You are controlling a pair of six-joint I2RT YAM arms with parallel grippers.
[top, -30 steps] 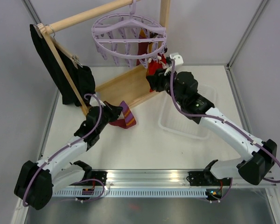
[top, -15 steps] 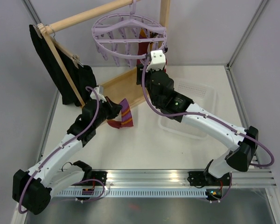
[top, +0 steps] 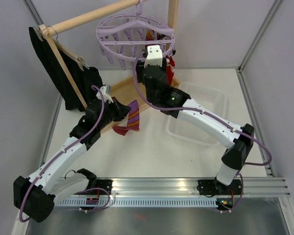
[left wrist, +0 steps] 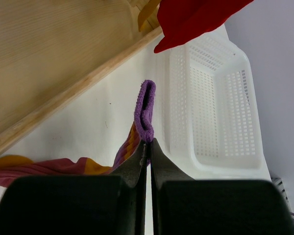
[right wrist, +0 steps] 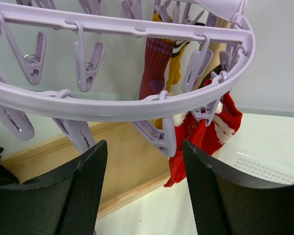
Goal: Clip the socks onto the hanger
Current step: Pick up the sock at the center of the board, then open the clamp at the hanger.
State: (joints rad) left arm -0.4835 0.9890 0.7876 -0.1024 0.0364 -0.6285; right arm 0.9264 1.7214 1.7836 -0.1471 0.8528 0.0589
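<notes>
The lavender round clip hanger (top: 134, 36) hangs from the wooden bar; its ring (right wrist: 112, 105) fills the right wrist view. A red-and-white sock (right wrist: 208, 134), a maroon sock (right wrist: 154, 66) and a mustard sock (right wrist: 175, 68) hang from its pegs. My right gripper (right wrist: 144, 147) is open just under the ring, with an empty peg (right wrist: 159, 137) between its fingers. My left gripper (left wrist: 148, 146) is shut on the purple cuff of a striped purple, orange and maroon sock (left wrist: 144, 110), which it holds up above the table (top: 130, 120).
A white perforated basket (top: 201, 115) sits at the right of the table. A wooden rack base board (top: 125, 93) lies under the hanger. A black garment on a wooden hanger (top: 63, 73) hangs at the left.
My right arm has opened its gripper wider and swung left under the ring. My left arm has lifted the striped sock and moved it toward the hanger.
</notes>
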